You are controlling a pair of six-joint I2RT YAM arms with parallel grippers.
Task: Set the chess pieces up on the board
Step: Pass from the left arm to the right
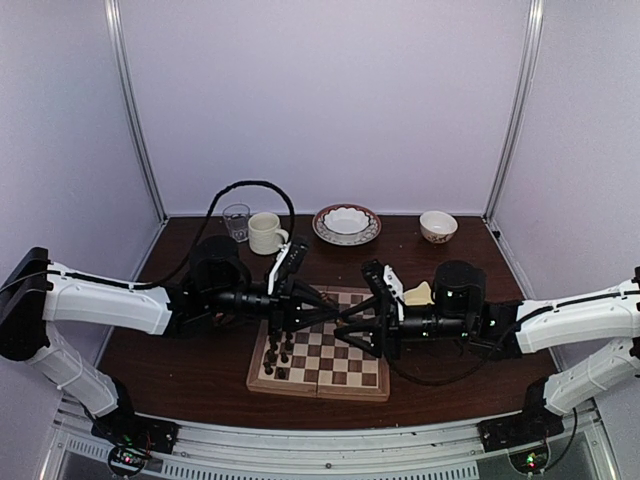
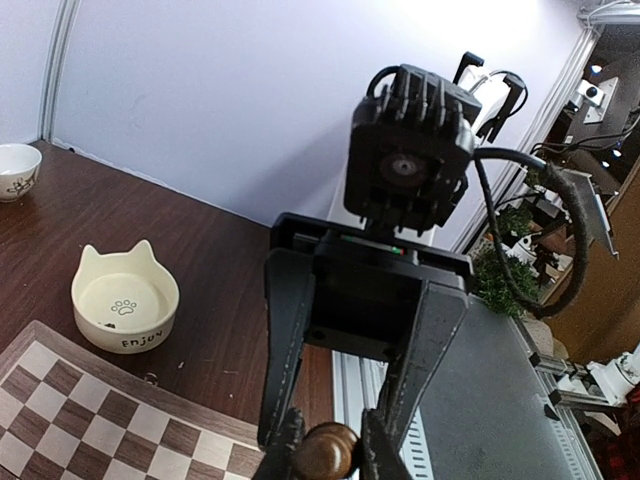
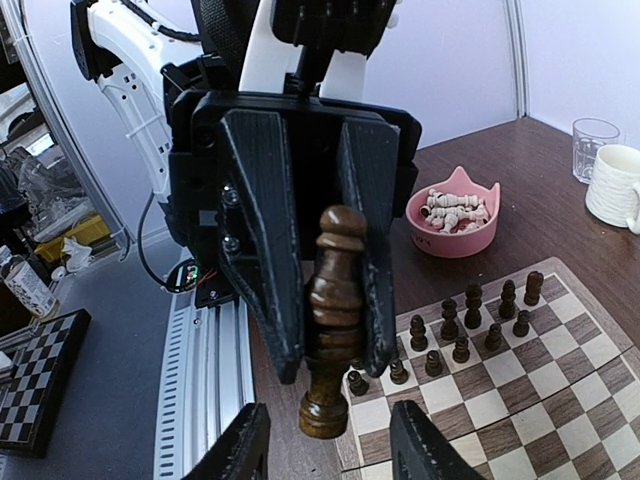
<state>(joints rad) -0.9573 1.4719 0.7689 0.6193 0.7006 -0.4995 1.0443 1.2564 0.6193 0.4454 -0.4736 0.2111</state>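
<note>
Left pincer (image 3: 330,365) grips dark piece (image 3: 335,290); bowl (image 2: 105,332) seemingly reads "Enjoy".

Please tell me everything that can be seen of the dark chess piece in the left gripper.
The dark chess piece is glossy dark brown turned wood: round knob on top, collar, ringed stem, wide round base. It is upright in the air above the board, clamped at its middle between the left gripper's fingers. Nothing else visibly touches it.
</note>
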